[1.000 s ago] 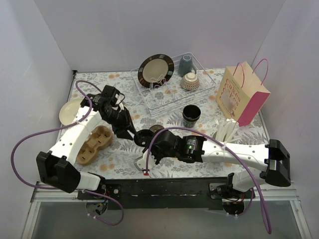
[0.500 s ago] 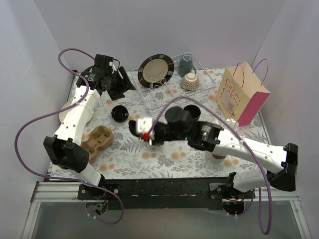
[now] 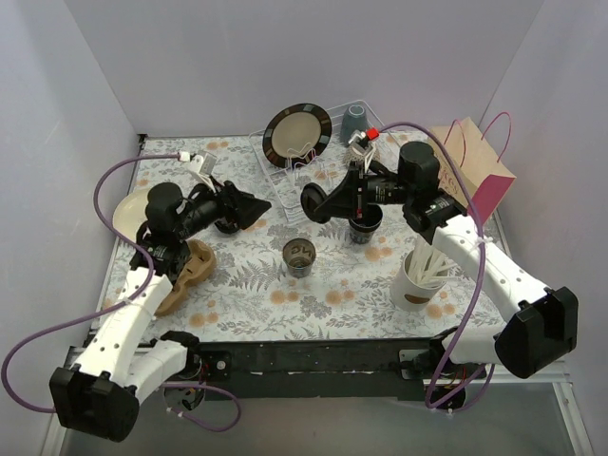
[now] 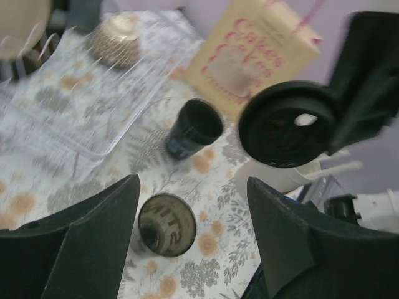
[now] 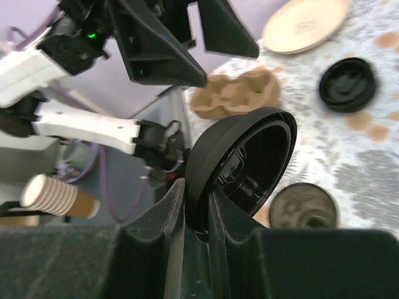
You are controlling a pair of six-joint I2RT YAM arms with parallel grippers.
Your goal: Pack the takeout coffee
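Note:
A dark paper cup [image 3: 300, 256] stands mid-table and shows below my left gripper's fingers [image 4: 166, 224]. A second black cup [image 3: 364, 221] stands open behind it [image 4: 194, 128]. My right gripper [image 3: 328, 201] hangs beside that cup, shut on the rim of a round black lid [image 5: 249, 162] held on edge [image 4: 287, 124]. My left gripper [image 3: 255, 204] is open and empty [image 4: 193, 243], pointing toward the middle. Another black lid [image 5: 348, 84] lies flat on the table near the left gripper.
A brown cardboard cup carrier [image 3: 183, 273] and a cream plate [image 3: 125, 215] sit at the left. The clear dish rack [image 3: 285, 185] at the back holds a plate [image 3: 296, 135] and a mug [image 3: 353, 119]. A paper bag [image 3: 472, 176] and a white cup of stirrers [image 3: 416, 277] stand at the right.
My left gripper has opened and swung from the rear left toward the middle. My right gripper has carried the lid from the table's middle up, back and to the right, by the black cup.

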